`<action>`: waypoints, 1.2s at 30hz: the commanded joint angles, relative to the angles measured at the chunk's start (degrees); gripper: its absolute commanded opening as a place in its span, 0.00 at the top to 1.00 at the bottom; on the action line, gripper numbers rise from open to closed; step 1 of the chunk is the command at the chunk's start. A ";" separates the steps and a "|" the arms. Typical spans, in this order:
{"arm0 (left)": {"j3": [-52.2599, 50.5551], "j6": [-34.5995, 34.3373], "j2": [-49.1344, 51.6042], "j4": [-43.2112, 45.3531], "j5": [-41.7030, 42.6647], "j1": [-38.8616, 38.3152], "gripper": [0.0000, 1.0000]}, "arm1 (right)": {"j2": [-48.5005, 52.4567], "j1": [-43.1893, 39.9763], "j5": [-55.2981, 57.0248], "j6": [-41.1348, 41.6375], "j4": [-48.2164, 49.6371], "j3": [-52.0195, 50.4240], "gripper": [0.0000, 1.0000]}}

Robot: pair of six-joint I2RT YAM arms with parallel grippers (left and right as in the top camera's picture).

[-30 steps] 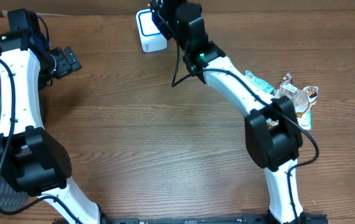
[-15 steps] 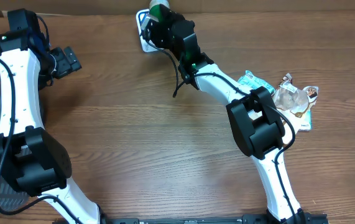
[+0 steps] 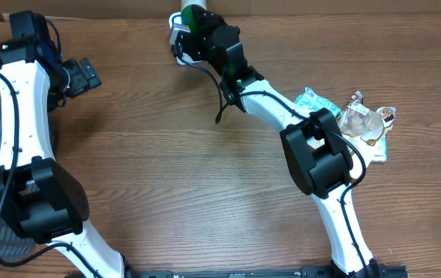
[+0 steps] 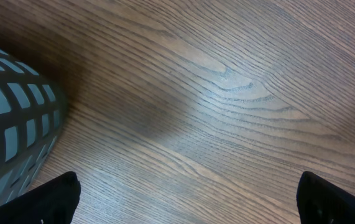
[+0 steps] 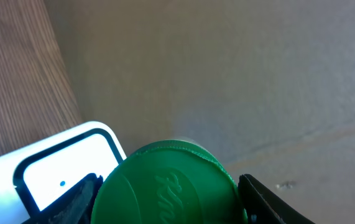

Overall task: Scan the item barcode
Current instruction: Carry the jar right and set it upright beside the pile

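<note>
The right gripper (image 5: 171, 200) is clenched on a green-capped container (image 5: 168, 183). In the right wrist view a dark finger presses each side of the round lid, and the embossed top faces the camera. Just beside the lid, on its left in that view, lies the white barcode scanner (image 5: 59, 167) with its black-framed window turned up.

From overhead the right gripper (image 3: 199, 36) hangs at the far edge of the bench (image 3: 166, 170), partly covering the scanner (image 3: 176, 32). The container's pale body pokes out past it toward the back wall. The container's long axis runs toward that wall, but I cannot tell where the label sits.

The coming move turns on one thing: the scanner window lies just to the side of the container, not squarely under it, so the item likely needs a small shift or roll toward the window.

The right arm is plainly the nearer one. The left gripper (image 4: 189, 208) stands released near the left edge beside a grey mesh basket (image 4: 9, 124), with bare wood between its fingers.

Some crinkled snack packets (image 3: 367, 123) wait by the right edge.
</note>
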 commanded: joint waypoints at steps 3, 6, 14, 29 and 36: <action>-0.28 -0.17 0.35 0.11 -0.59 -0.44 0.00 | -0.81 0.81 -1.84 1.99 0.74 0.63 0.74; -0.28 -0.17 0.35 0.11 -0.59 -0.44 0.00 | -1.11 0.90 -1.86 7.04 3.45 0.63 0.73; -0.28 -0.17 0.35 0.11 -0.59 -0.44 0.00 | -8.48 0.90 -1.68 22.03 -1.49 0.61 0.70; -0.28 -0.17 0.35 0.11 -0.59 -0.44 0.00 | -33.51 -0.61 -4.22 52.70 -59.14 0.63 0.69; -0.28 -0.17 0.35 0.11 -0.59 -0.44 0.01 | -33.46 -2.56 -4.24 59.28 -89.26 0.50 0.66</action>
